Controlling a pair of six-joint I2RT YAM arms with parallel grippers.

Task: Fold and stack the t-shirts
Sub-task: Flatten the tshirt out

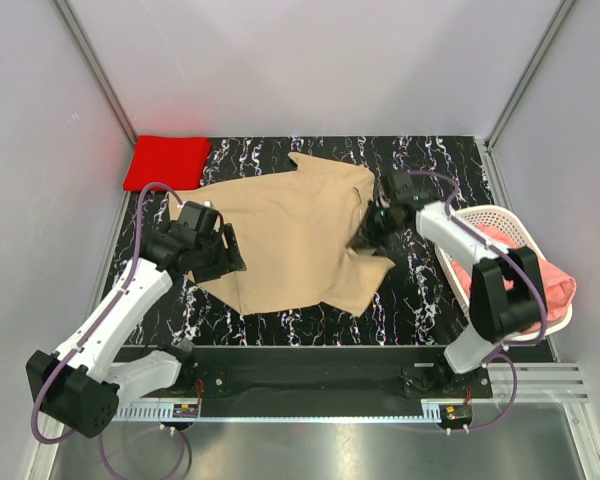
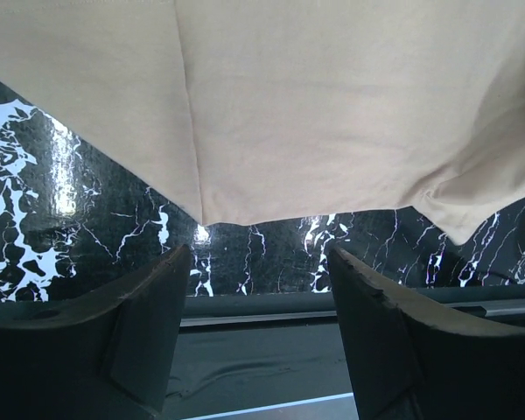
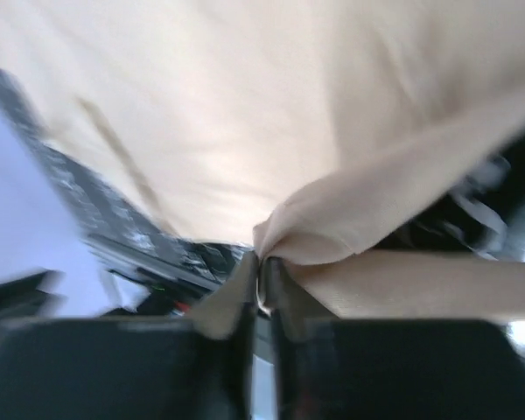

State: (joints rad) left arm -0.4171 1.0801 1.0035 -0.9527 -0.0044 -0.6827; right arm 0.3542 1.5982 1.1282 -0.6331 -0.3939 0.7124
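The tan tee lay spread across the middle of the table, with its near hem uneven and its right side bunched into a fold. You had bare marble all round it: a strip along the near edge, a wider patch on the right before the basket, and a band at the far side. The red tee sat folded in the far left corner, close to the tan one's corner. The pink tee was heaped in the basket and spilled over its right rim.

Your right gripper was at the tan tee's right edge, with the arm doubled back over the basket. Only the right wrist view showed the grip: the fingers were clenched on a fold of tan cloth.

Your left gripper was at the tee's left edge, with the arm reaching diagonally from its base. In the left wrist view its fingers stood wide apart with nothing between them, and the hem lay just beyond their tips. They did not touch the table.
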